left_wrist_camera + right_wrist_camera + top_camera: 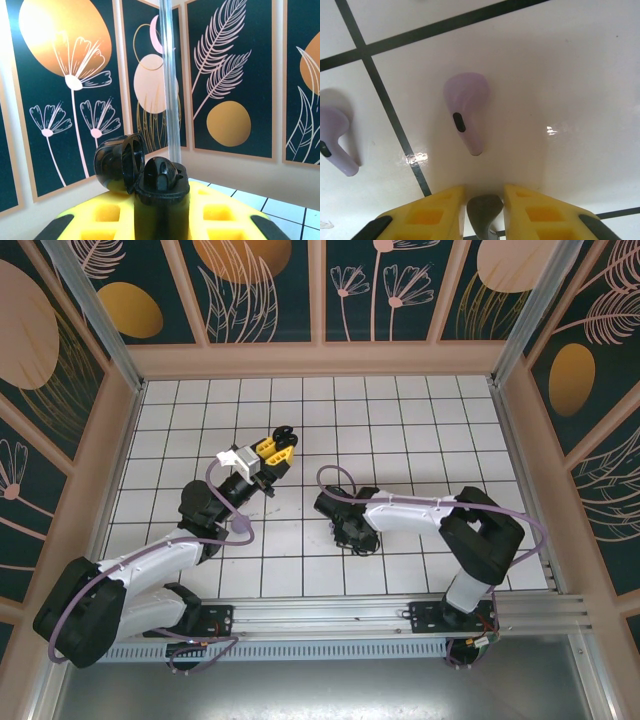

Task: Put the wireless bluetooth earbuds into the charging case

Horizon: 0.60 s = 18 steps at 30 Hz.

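Clamping tightly, left hand (pixel 160 222) holds the charging case (pixel 161 187).

Top camera looks steeply down from the near edge, taking in the whole tiled surface (pixel 400 420) and the painted walls (pixel 400 290). Left wrist camera, raised, faces those walls level. Right wrist camera points down, close over the same tiles.

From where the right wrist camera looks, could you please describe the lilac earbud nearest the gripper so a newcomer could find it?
On the white tiled table, look just ahead of the right gripper. The lilac earbud there lies stem toward the gripper, right of a dark grout line; its twin lies across that line, further left.
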{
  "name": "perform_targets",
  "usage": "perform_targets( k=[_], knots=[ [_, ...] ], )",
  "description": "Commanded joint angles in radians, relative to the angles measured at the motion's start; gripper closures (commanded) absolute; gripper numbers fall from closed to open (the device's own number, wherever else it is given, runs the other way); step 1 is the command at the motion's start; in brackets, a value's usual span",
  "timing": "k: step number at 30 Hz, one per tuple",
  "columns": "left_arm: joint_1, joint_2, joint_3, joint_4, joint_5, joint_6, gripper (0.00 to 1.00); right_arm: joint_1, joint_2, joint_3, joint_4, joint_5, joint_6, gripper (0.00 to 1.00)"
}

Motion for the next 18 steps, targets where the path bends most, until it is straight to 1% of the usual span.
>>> perform_targets(
  k=[1, 6, 10, 18],
  knots=[
    [-0.005, 0.002, 0.017, 0.033, 0.014, -0.012, 1.00, -0.003, -0.012, -0.031, 0.009, 0.003, -0.006, 0.74],
    [-0.005, -0.004, 0.022, 0.014, 0.020, -0.013, 1.00, -0.003, -0.025, -0.050, 0.027, 0.004, -0.016, 0.76],
    [-0.005, -0.016, 0.026, -0.004, 0.027, -0.015, 1.00, -0.003, -0.050, -0.074, 0.057, 0.011, -0.034, 0.79],
    [-0.005, -0.043, 0.053, -0.056, 0.025, -0.014, 1.00, -0.003, -0.161, -0.117, 0.100, 0.051, -0.063, 0.81]
  ],
)
